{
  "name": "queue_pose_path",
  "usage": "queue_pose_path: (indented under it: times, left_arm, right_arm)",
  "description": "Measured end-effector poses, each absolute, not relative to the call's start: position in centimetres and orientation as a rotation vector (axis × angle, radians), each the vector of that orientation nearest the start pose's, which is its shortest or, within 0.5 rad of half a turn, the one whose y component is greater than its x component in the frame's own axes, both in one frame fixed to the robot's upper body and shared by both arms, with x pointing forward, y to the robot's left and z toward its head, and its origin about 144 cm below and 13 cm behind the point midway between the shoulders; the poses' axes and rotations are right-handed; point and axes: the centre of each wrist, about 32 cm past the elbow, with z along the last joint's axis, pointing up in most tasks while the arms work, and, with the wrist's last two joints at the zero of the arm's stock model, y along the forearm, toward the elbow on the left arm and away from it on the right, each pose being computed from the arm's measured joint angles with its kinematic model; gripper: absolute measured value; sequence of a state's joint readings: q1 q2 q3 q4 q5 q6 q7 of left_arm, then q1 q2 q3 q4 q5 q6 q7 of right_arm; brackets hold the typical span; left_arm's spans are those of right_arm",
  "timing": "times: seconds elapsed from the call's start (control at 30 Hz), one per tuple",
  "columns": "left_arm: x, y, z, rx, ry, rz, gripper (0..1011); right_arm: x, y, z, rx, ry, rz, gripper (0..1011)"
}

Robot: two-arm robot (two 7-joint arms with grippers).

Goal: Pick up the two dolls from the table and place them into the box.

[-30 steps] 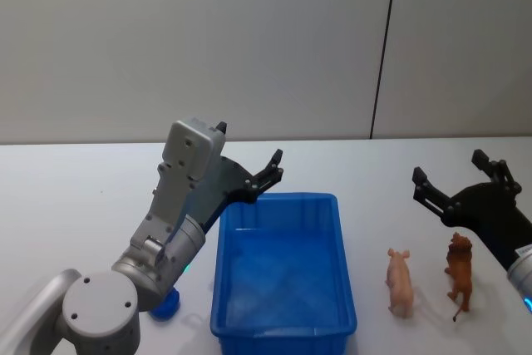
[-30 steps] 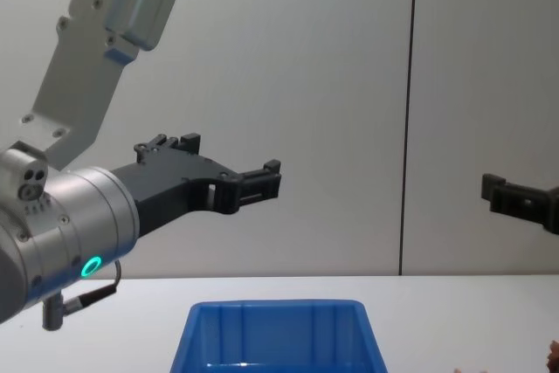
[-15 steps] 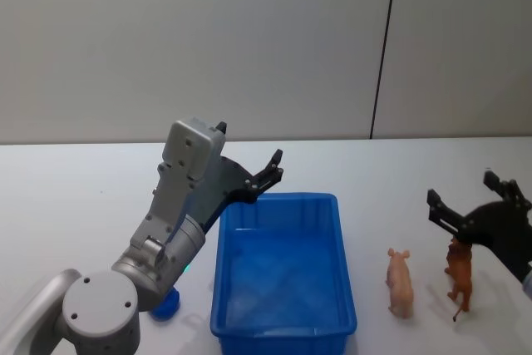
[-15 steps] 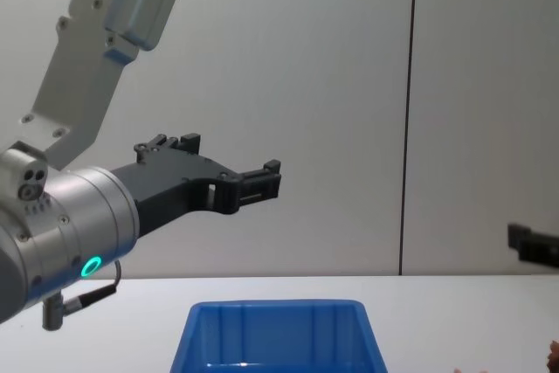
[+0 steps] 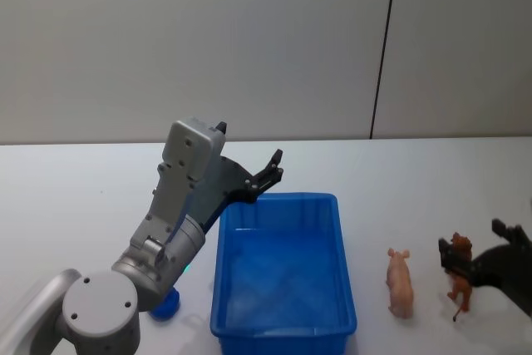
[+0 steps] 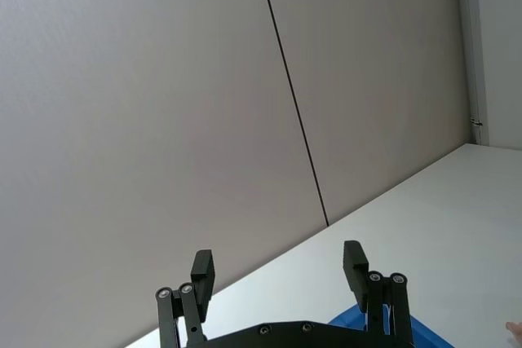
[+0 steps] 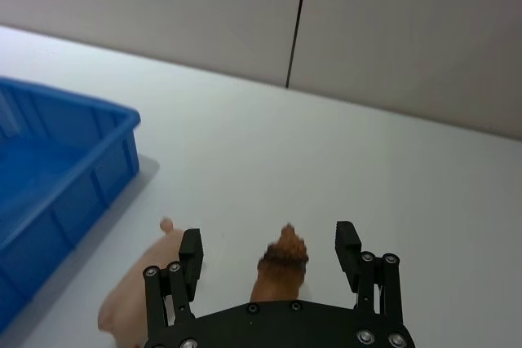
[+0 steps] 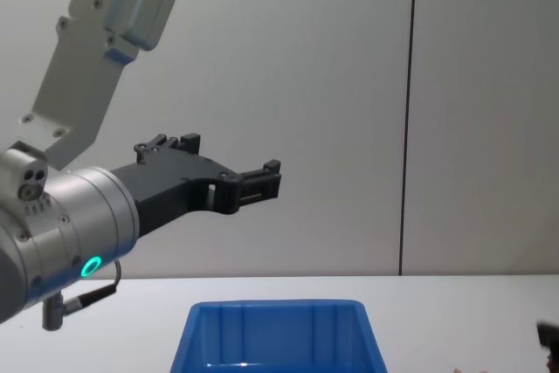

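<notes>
At lower right, the brown doll (image 5: 460, 278) on the worktop (image 5: 75, 189) is straddled by the empty, wide-open right gripper (image 5: 470, 240), so the pink doll (image 5: 400, 282) just beside could be knocked by a jaw; the left gripper (image 6: 277, 258) is parked open.

Table (image 5: 75, 184): box (image 5: 283, 327), pig doll (image 5: 400, 283), lion doll (image 5: 462, 285)

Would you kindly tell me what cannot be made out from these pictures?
Head view: a blue object beside the box, mostly hidden under the left arm.
Right wrist view: the brown doll's body, hidden behind the open right gripper.
Chest view: the pink doll, cut off by the bottom edge.
</notes>
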State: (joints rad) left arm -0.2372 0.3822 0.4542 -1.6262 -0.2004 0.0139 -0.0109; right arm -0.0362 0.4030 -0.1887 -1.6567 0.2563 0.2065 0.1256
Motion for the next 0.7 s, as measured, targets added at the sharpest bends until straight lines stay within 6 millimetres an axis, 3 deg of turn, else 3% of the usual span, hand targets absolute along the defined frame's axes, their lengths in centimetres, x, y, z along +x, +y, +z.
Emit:
queue_pose_path:
  times: [0.7]
  left_arm:
    - [49.2, 19.8, 120.4, 0.061, -0.268, 1.124, 1001]
  right_arm:
    - [43.5, -27.7, 112.3, -0.430, 0.181, -1.252, 1001]
